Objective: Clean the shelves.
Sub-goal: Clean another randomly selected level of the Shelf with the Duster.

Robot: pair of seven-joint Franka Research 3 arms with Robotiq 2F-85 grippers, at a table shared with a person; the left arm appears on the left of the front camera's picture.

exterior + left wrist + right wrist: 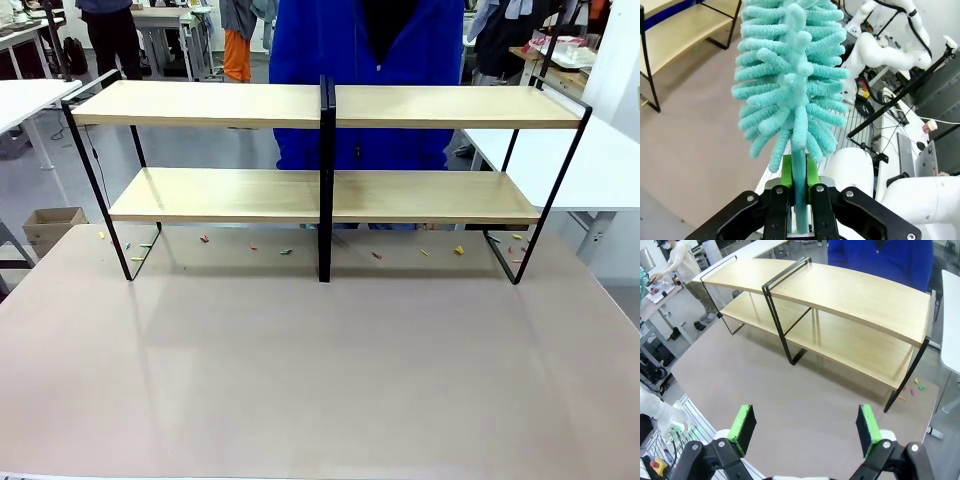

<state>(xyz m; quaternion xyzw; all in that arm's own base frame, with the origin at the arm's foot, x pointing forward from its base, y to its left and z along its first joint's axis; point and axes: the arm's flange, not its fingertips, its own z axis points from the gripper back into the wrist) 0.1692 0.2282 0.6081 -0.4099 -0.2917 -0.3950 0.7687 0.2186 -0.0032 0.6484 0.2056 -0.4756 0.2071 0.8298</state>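
The shelves (210,104), two long pale wooden boards in a thin black frame with a black centre post, stand across the far half of the grey table; both boards look bare. They also appear in the right wrist view (850,295) and at the top left of the left wrist view (675,30). My left gripper (799,186) is shut on the handle of a turquoise fluffy duster (790,75), whose head stands up in front of the camera. My right gripper (805,426) is open above the table, well short of the shelves, with nothing between its green pads.
Small coloured scraps (286,251) lie on the grey table (320,380) under and behind the shelves. A person in a blue top (370,60) stands right behind the shelves. White tables flank both sides, and a cardboard box (52,226) sits on the floor at left.
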